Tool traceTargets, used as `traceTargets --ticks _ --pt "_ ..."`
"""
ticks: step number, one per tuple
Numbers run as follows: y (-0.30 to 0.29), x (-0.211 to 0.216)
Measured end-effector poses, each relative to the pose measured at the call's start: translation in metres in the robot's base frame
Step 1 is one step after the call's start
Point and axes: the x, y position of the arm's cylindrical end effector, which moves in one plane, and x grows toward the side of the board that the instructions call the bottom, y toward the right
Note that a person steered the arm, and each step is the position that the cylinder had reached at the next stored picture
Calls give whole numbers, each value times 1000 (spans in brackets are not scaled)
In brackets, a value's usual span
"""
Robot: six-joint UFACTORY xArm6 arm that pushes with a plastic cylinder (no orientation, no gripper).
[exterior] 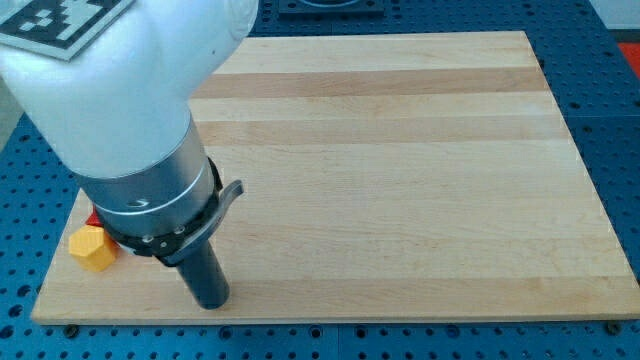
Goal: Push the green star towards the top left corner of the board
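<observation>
Rod tip seen low at view's left, near board's bottom edge; no pincer fitted, nothing held.

Near to far: tip is set on the wooden board, apart from all blocks. Yellow block, shape approx. hexagonal, is found just to view's left of the rod, near board's bottom-left corner. Red block is noted right behind it, mostly hidden by arm body; shape can't be told. Green star is not visible anywhere; position can't be told, poss. hidden behind arm. Blue perforated table is seen around the board.
</observation>
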Motion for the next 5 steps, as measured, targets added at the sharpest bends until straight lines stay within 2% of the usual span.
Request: traceTargets --ticks 1,2,3,5 --pt "-37 -2" --pt "-37 -2" --pt "-37 -49" --pt "-37 -53"
